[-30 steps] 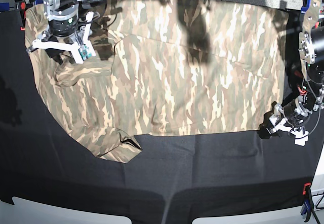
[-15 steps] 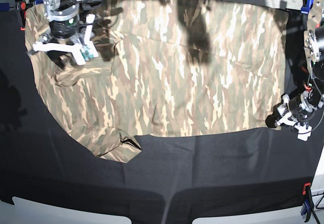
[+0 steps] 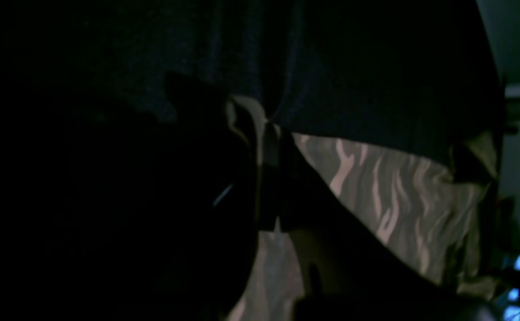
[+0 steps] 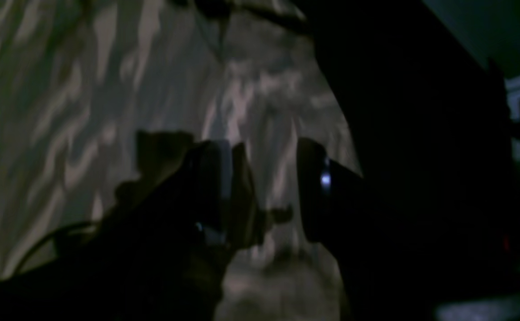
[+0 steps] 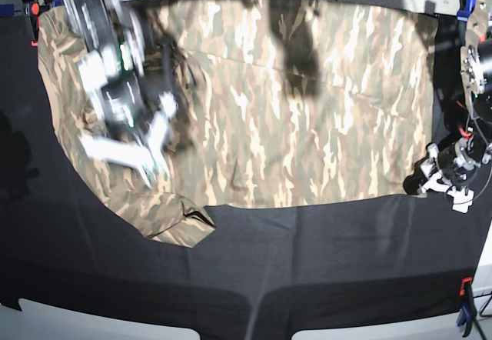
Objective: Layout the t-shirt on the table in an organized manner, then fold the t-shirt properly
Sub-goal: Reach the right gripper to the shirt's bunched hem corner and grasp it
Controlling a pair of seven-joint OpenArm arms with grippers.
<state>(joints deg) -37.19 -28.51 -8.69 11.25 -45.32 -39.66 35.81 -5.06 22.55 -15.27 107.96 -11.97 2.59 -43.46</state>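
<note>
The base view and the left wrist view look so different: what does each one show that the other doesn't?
Only the base view shows the whole camouflage-print fabric t-shirt spread on the wide black cloth table, plus the blurred right gripper over a sleeve. Only the left wrist view shows, dimly, the left gripper shut on the t-shirt's edge. Both show the shirt, the black cloth, and the left gripper at the shirt's corner.

Right gripper (image 5: pixel 127 151) swung down from the top-left corner of the camouflage-print fabric t-shirt (image 5: pixel 307 109), now motion-blurred over the left sleeve area near the folded lower-left flap. Left gripper (image 5: pixel 430 180) went from spread jaws to clamped on the shirt's lower-right hem corner, shifting slightly right along the matte black cloth table (image 5: pixel 307 263).
</note>
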